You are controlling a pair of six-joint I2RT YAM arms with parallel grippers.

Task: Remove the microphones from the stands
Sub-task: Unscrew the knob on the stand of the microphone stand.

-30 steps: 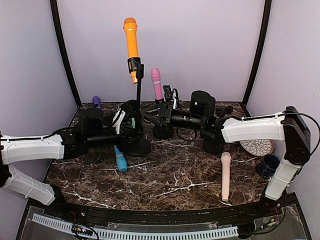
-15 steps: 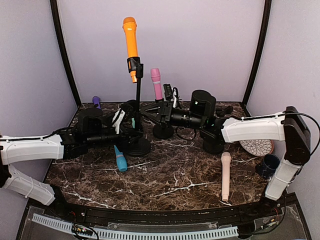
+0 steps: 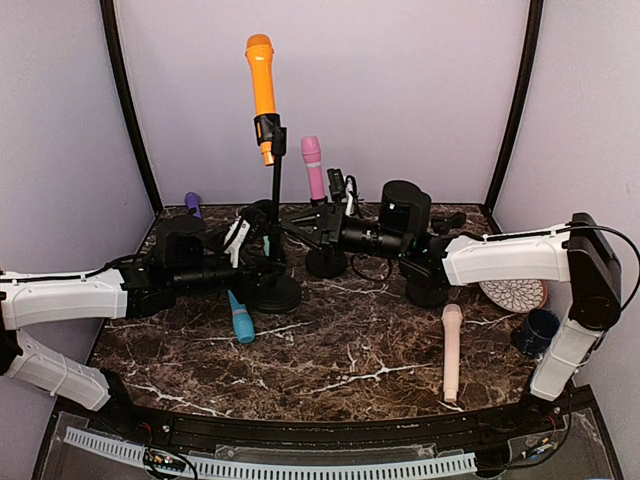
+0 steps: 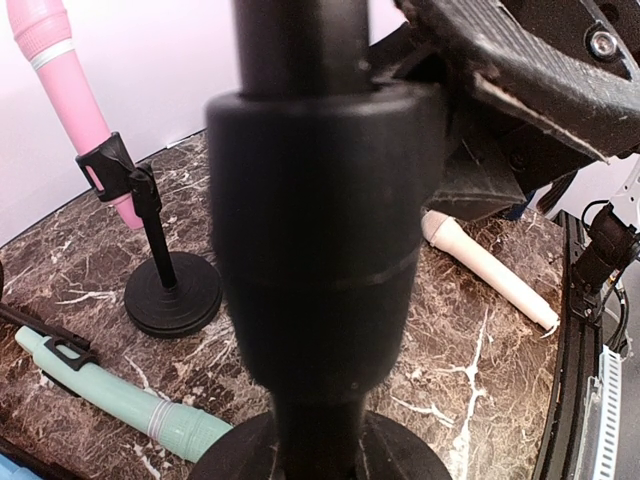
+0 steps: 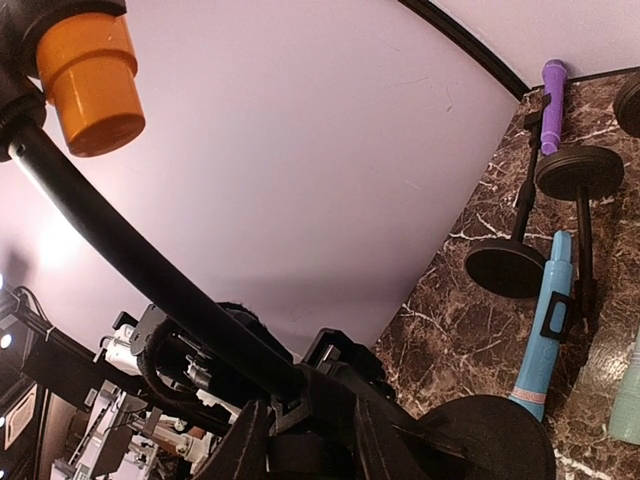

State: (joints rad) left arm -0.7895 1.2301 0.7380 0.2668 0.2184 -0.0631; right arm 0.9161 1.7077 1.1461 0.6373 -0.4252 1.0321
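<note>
The orange microphone (image 3: 261, 85) sits upright in the clip atop the tall stand (image 3: 277, 195), far and left of centre on the table (image 3: 350, 350). The left tool (image 3: 262, 262) is clamped shut on the stand's lower pole, apparently to steady it. The right tool (image 3: 295, 225) straddles the pole just above, its jaws narrowed. I cannot tell whether they grip it.

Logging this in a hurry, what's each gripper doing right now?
Left gripper: closed on the thin black pole of the tall microphone stand.
Right gripper: straddling that pole; whether it grips cannot be told.
</note>
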